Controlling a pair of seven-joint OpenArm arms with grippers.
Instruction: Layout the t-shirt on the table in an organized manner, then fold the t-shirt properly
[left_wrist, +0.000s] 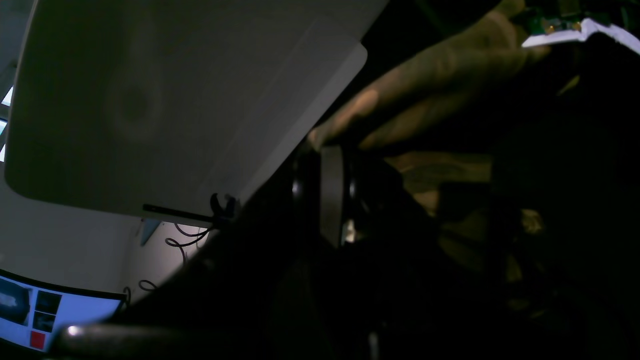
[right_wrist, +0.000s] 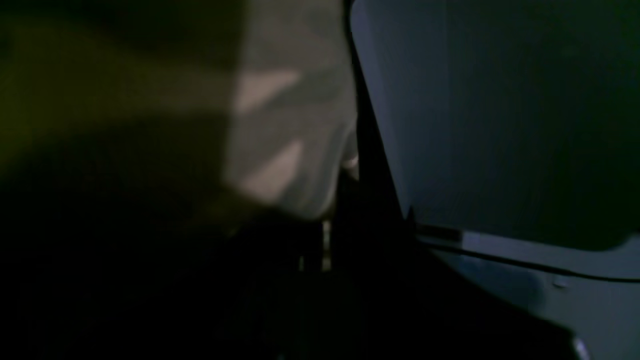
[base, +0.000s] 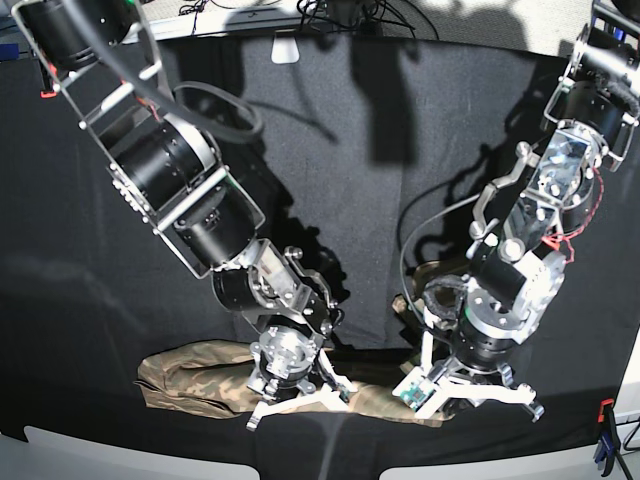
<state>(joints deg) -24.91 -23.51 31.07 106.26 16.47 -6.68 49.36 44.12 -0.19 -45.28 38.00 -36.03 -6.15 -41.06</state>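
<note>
The camouflage t-shirt (base: 190, 375) lies bunched in a long strip along the near edge of the black-clothed table (base: 380, 150). My right gripper (base: 290, 392) presses down on the strip's middle, its fingertips hidden under the wrist. My left gripper (base: 452, 388) is raised over the strip's right end. The left wrist view is dark: tan cloth (left_wrist: 440, 75) is draped over a dark finger (left_wrist: 331, 195). In the right wrist view, pale cloth (right_wrist: 280, 125) fills the space beside a dark finger (right_wrist: 365, 165). Both grippers look shut on the cloth.
An orange and blue clamp (base: 603, 430) grips the table's near right corner. White panels (base: 120, 455) line the near edge, and one also fills the left wrist view (left_wrist: 175, 100). A screen (left_wrist: 40, 315) glows low in that view. Cables (base: 350, 12) lie at the far edge.
</note>
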